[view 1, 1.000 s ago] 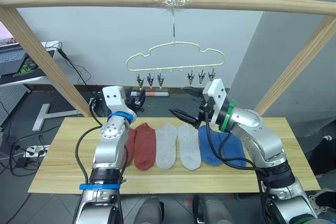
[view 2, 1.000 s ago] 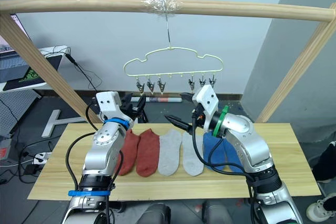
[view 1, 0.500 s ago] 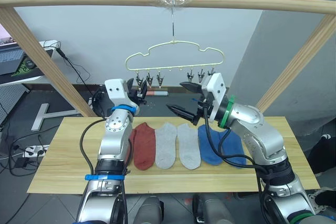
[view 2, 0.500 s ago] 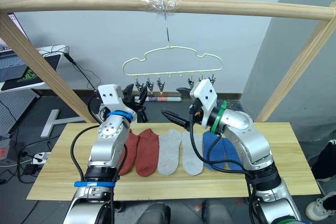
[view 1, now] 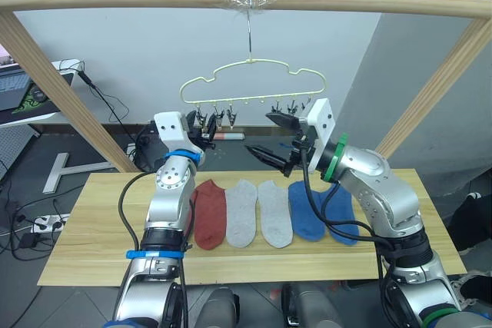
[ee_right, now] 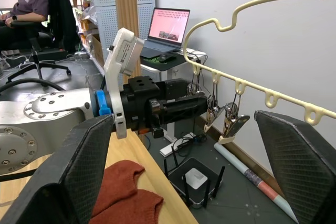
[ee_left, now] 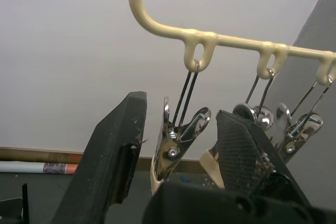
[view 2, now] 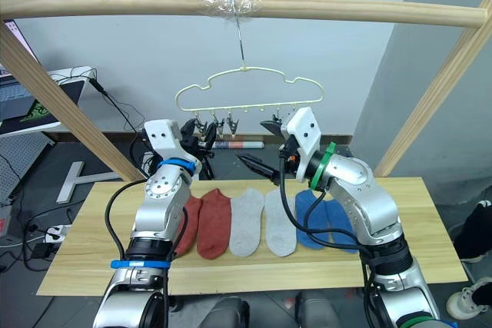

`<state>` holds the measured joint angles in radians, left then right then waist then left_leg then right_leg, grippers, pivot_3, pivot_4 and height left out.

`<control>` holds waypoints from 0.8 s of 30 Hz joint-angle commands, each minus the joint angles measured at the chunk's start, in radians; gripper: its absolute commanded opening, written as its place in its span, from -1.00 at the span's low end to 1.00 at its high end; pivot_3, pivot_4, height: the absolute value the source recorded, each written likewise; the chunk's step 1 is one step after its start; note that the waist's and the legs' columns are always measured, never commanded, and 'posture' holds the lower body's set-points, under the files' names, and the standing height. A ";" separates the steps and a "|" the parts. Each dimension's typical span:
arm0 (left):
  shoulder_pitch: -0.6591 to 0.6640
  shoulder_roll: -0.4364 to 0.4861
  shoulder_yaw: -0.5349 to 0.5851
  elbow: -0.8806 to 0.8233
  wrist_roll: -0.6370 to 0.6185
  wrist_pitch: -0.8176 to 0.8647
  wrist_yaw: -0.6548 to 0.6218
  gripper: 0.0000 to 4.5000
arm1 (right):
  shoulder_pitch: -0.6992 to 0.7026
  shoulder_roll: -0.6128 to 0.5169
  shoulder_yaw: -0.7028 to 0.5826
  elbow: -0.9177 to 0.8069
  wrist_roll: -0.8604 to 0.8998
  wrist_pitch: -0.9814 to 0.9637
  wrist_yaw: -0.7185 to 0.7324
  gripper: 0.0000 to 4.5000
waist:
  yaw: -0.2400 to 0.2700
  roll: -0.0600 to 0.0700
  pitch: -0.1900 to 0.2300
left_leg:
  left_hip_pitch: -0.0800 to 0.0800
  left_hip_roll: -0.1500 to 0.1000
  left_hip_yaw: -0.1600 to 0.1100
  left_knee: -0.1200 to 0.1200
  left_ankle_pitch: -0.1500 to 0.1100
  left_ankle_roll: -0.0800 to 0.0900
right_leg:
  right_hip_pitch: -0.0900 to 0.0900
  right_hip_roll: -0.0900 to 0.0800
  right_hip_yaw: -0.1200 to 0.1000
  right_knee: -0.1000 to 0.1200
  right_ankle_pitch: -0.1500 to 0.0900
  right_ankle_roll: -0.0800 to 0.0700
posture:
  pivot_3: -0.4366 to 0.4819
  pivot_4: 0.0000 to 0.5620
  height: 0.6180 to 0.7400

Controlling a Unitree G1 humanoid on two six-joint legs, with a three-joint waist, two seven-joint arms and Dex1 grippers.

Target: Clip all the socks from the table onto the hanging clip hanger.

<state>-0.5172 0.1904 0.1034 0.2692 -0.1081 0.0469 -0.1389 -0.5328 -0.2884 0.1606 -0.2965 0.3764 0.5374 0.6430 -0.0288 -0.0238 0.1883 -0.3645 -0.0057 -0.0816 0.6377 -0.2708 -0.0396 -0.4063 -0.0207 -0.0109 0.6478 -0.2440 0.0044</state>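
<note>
Your left hand (ee_left: 178,161), fingers apart, brackets the end clip (ee_left: 176,148) of the clip hanger (view 1: 250,82) at frame center. Your right hand (view 1: 275,137) gapes open beside it (empty); six socks (view 1: 261,213) line the surface (view 1: 92,243) below.

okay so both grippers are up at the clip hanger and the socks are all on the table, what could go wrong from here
1. The left gripper brackets the end clip with open fingers. The clip hanger hangs by one hook, so a squeeze may swing it and the clip may slip out.
2. The open right gripper holds nothing and all six socks lie on the table, so an opened clip has nothing to take.
3. The grippers sit close together at the clip row and may bump.
</note>
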 commanded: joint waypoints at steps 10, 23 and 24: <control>-0.024 0.005 0.011 -0.004 0.016 -0.050 0.014 0.10 | -0.026 -0.001 -0.029 -0.058 0.031 0.020 -0.015 1.00 | -0.001 0.000 0.003 | 0.000 0.000 0.000 0.000 0.000 0.000 | 0.000 0.000 0.000 0.000 0.000 0.000 | -0.18 -0.28 1.00; -0.017 0.004 0.009 -0.015 0.013 -0.066 0.001 -0.90 | -0.019 0.002 -0.034 -0.062 0.033 0.032 -0.019 1.00 | -0.001 -0.001 0.010 | 0.000 0.000 0.000 0.000 0.000 0.000 | 0.000 0.000 0.000 0.000 0.000 0.000 | -0.17 -0.28 1.00; -0.015 0.003 0.009 -0.018 0.013 -0.066 0.001 -0.91 | -0.017 0.002 -0.034 -0.063 0.033 0.032 -0.019 1.00 | -0.001 -0.001 0.010 | 0.000 0.000 0.000 0.000 0.000 0.000 | 0.000 0.000 0.000 0.000 0.000 0.000 | -0.17 -0.28 1.00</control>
<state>-0.5197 0.1915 0.1049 0.2833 -0.0945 0.0098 -0.1400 -0.5361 -0.2881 0.1481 -0.3121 0.3867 0.5771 0.6285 -0.0296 -0.0248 0.1987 -0.3646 -0.0054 -0.0818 0.6380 -0.2708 -0.0396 -0.4063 -0.0209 -0.0110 0.6480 -0.2440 0.0044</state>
